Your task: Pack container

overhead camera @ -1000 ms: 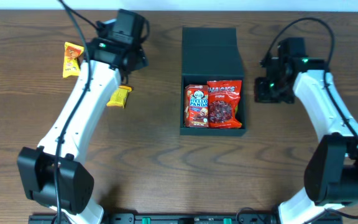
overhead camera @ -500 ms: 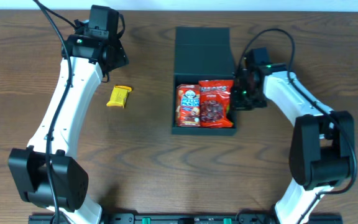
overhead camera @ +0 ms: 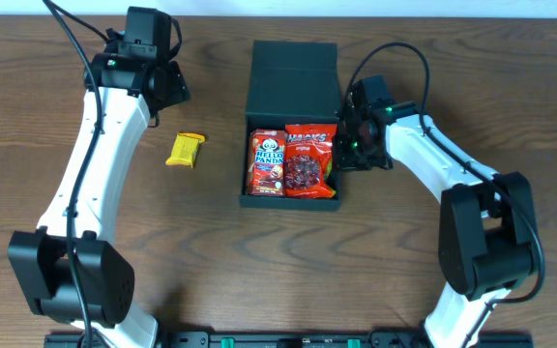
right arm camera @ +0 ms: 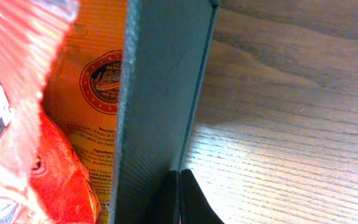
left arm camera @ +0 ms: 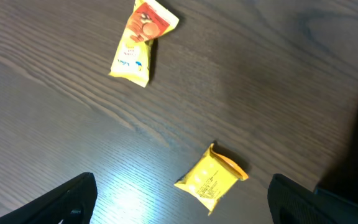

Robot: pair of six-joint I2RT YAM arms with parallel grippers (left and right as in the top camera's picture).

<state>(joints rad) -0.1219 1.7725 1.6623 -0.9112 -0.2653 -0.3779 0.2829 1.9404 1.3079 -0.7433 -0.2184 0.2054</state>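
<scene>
On the wooden desk (overhead camera: 220,261) the container (overhead camera: 292,72), a dark square box with its flap lid lying open toward the far edge, sits a little left of the middle of the desk's width, nearer the far edge than the near one. Inside it, left to right, lie a red Hello Panda packet (overhead camera: 267,162) and a larger red snack bag (overhead camera: 308,160), side by side and filling the tray. Left of the box, well apart from it, a small yellow packet (overhead camera: 185,149) rests on bare wood, and the left wrist view also shows a yellow-and-orange packet (left arm camera: 140,42) farther off, hidden overhead by the arm. The left gripper (overhead camera: 167,85) hangs near the far left corner, above the desk; its dark fingertips (left arm camera: 64,200) stand wide apart at the bottom corners of its wrist view, so the jaws are open and empty. The right gripper (overhead camera: 351,145) reaches in from the right side and sits against the box's right wall; its wrist view shows that wall (right arm camera: 157,93) edge-on with orange packaging behind it, and the jaws are closed on nothing, pressed against the wall's outer side. Compared with half a second ago, the box and its two packets have slid leftward with the right gripper, while the left arm has drawn slightly further toward the far left corner.
</scene>
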